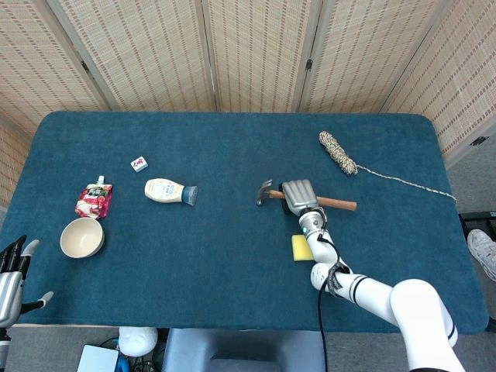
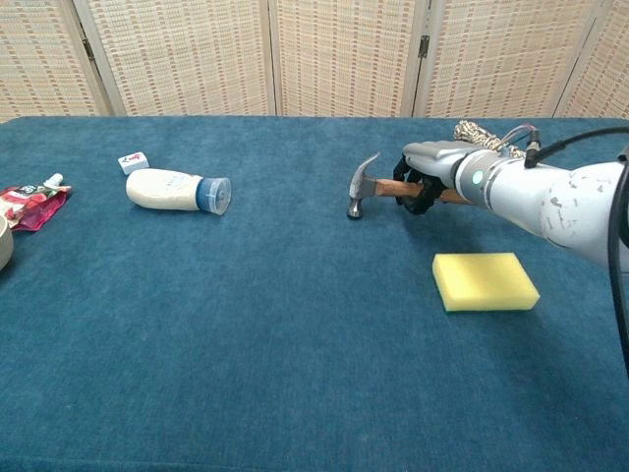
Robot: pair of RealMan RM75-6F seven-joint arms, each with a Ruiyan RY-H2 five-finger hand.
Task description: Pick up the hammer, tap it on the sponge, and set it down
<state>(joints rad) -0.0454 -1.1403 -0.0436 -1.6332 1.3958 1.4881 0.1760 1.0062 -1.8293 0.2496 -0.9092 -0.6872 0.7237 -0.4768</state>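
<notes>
My right hand (image 1: 299,196) (image 2: 429,175) grips the wooden handle of the hammer (image 1: 266,193) (image 2: 365,187), whose steel head points left and rests on the blue cloth. The handle's end (image 1: 345,205) sticks out to the right of the hand. The yellow sponge (image 2: 485,281) (image 1: 301,248) lies flat on the table, nearer the front edge than the hand; the right forearm partly covers it in the head view. My left hand (image 1: 12,277) hangs off the front left corner, fingers apart, holding nothing.
A white bottle with a blue cap (image 1: 170,191) (image 2: 178,191) lies on its side at left. A small tile (image 1: 139,163), a red pouch (image 1: 94,198) and a beige bowl (image 1: 81,237) are further left. A coil of rope (image 1: 338,152) lies at the back right.
</notes>
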